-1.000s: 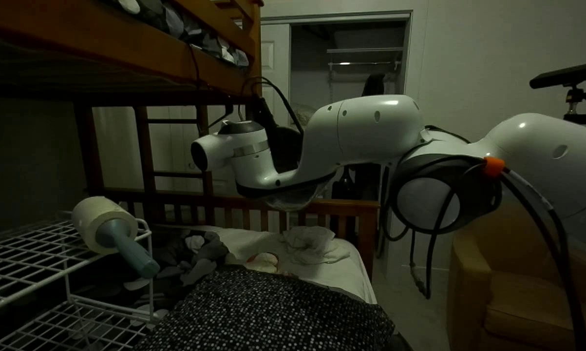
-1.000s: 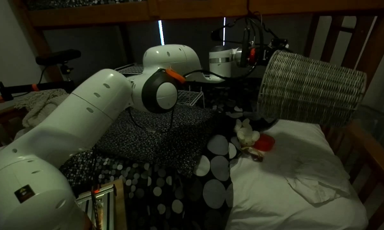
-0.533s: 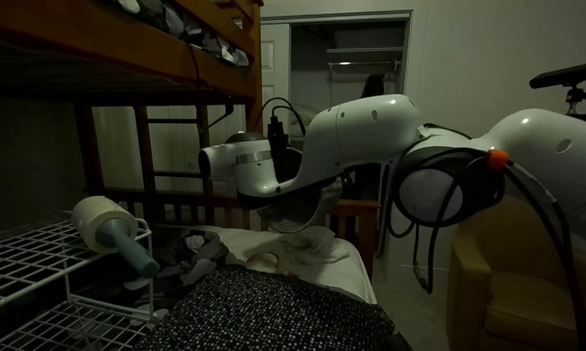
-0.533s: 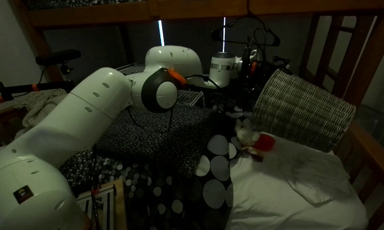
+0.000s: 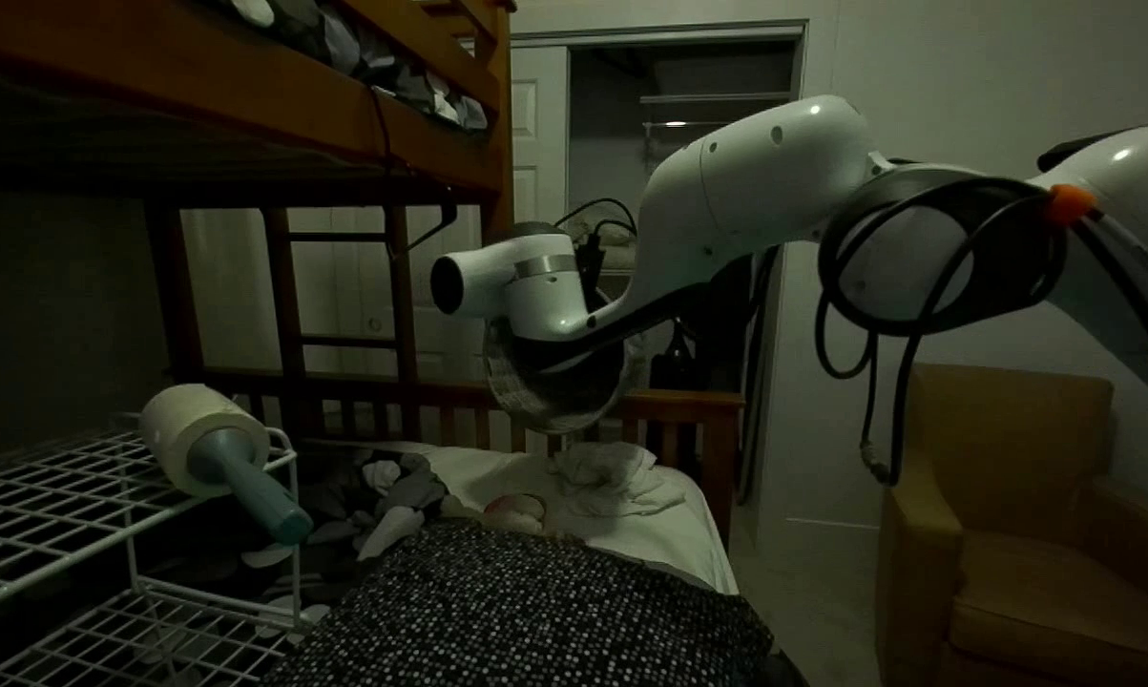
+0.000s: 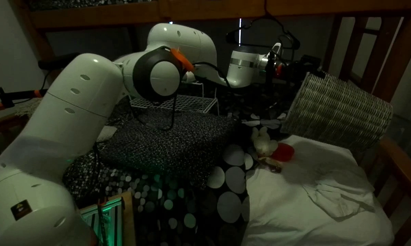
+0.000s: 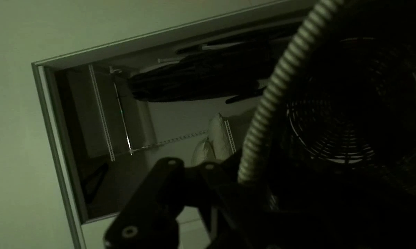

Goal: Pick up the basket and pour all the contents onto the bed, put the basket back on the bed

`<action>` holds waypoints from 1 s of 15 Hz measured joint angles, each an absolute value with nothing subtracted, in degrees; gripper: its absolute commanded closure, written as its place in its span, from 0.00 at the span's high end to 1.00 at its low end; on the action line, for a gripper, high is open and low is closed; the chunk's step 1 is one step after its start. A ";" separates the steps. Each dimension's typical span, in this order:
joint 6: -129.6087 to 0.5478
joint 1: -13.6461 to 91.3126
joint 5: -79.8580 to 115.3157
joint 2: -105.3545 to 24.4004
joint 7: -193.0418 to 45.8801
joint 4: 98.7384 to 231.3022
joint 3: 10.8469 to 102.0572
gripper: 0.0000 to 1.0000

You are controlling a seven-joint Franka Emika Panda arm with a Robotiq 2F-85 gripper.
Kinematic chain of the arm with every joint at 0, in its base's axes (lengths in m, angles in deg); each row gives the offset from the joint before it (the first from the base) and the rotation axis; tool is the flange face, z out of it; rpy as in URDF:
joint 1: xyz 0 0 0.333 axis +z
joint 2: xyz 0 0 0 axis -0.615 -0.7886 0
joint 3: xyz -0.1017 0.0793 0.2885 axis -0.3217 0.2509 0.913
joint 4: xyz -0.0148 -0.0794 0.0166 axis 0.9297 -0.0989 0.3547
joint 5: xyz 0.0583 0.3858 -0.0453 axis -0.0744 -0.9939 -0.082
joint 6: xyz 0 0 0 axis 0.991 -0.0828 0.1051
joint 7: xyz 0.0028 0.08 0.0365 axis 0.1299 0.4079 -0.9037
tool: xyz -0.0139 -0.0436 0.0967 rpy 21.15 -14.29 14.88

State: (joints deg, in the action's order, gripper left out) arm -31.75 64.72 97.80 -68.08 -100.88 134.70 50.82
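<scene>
We hold the basket tipped on its side above the bed, the gripper clamped on its rim, presumably for pouring; the plush toy and red item lie below, likely as poured contents.

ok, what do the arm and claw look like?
Arm: glossy white, rounded; dark joint ring around a white disc, silver band toward the claw, dark square label lower down. Black cables with an orange wrap. Claw: black, jointed, pale round screw heads.
</scene>
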 measured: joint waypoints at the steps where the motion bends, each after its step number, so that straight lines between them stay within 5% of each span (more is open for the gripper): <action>1: -33.78 63.95 97.80 -66.54 -104.82 137.30 50.81 0.03; 3: -36.78 62.54 97.80 -63.60 -112.57 142.35 50.75 0.12; 5: -36.93 60.97 98.11 -62.92 -112.98 143.48 52.67 0.12; 6: -36.91 60.53 98.12 -63.15 -112.84 143.46 53.48 0.03; 15: -51.60 50.45 92.93 -55.92 -121.55 149.68 59.53 0.03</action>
State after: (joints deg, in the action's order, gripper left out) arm -51.60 50.45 92.93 -55.92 -121.55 149.68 59.53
